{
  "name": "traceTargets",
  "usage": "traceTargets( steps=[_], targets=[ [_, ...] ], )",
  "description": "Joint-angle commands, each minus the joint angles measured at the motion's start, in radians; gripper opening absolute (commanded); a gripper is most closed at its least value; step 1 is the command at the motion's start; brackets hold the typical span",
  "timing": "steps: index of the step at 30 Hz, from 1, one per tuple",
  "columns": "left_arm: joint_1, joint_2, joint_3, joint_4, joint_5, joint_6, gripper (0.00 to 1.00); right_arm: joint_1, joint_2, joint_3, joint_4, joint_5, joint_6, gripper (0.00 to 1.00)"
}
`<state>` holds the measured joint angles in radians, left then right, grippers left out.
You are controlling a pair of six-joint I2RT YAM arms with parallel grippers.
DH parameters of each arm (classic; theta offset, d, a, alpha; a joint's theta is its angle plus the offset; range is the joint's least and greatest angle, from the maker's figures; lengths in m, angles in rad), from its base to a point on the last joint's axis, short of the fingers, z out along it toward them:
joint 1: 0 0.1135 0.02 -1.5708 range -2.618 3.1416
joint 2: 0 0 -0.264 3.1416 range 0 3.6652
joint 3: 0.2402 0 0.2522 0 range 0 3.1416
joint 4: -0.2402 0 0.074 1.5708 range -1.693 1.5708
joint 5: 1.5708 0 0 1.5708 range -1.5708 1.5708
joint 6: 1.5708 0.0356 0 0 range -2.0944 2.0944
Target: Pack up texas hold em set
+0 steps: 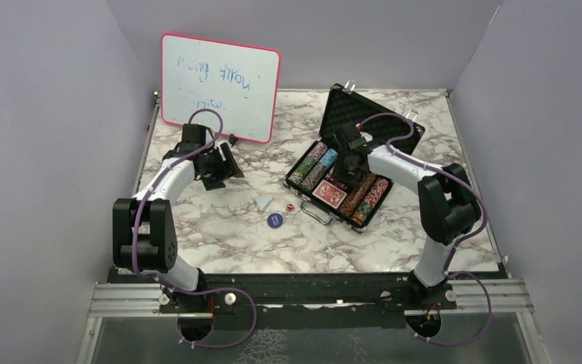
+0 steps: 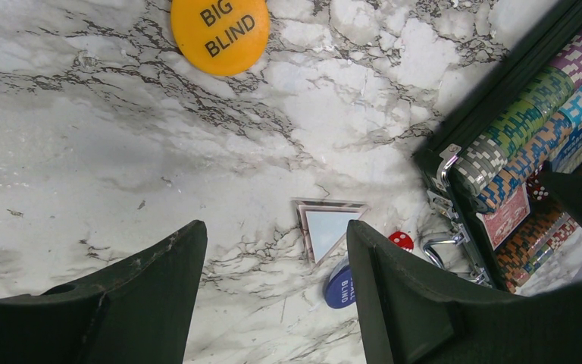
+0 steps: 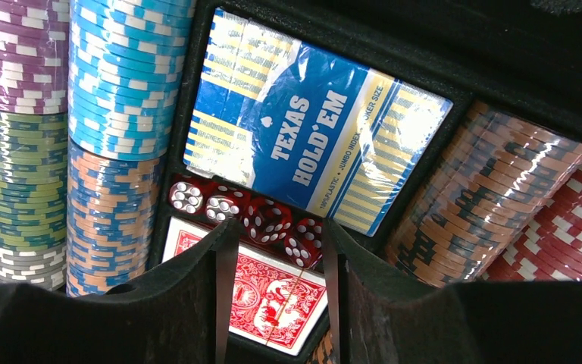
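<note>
The black case point(image 1: 369, 120) lies open at the back right, its lid raised. It holds striped chip stacks point(image 3: 125, 98), a blue Texas Hold'em deck point(image 3: 311, 140), a red-backed deck point(image 3: 276, 299) and a row of red dice point(image 3: 261, 216). My right gripper point(image 3: 280, 227) hovers open and empty just over the dice, as the top view point(image 1: 348, 155) also shows. My left gripper point(image 2: 274, 231) is open and empty above bare table point(image 1: 220, 168). An orange "BIG BLIND" button point(image 2: 220, 30), a blue button point(image 1: 275, 220), a loose red die point(image 1: 291, 208) and a clear triangle point(image 1: 263, 202) lie on the table.
The pink-framed whiteboard point(image 1: 220, 87) leans against the back wall behind my left arm. The case's metal handle point(image 1: 314, 212) points toward the loose die. Grey walls close in the marble table point(image 1: 220, 243) on three sides.
</note>
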<state>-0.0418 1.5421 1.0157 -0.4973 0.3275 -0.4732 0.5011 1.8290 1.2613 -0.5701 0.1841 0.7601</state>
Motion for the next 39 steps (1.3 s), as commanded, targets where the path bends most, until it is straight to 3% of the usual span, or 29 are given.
traceTargets(
  steps=[1, 16, 24, 32, 39],
  targets=[
    [-0.004, -0.002, 0.017, 0.002, -0.012, 0.011, 0.71, -0.001, 0.026, -0.01, 0.016, -0.026, 0.007, 0.48],
    [-0.005, -0.008, 0.013, 0.002, -0.015, 0.01, 0.71, -0.002, -0.061, 0.035, -0.058, 0.093, -0.036, 0.53],
    [-0.004, -0.005, 0.009, 0.003, -0.014, 0.01, 0.7, -0.002, -0.065, 0.0, -0.048, 0.057, -0.016, 0.46],
    [-0.004, -0.005, 0.011, 0.002, -0.013, 0.01, 0.71, -0.002, -0.026, 0.01, -0.041, 0.033, 0.021, 0.51],
    [-0.004, -0.003, 0.013, 0.002, -0.015, 0.01, 0.71, -0.001, -0.013, -0.007, -0.039, 0.032, 0.051, 0.48]
  ],
)
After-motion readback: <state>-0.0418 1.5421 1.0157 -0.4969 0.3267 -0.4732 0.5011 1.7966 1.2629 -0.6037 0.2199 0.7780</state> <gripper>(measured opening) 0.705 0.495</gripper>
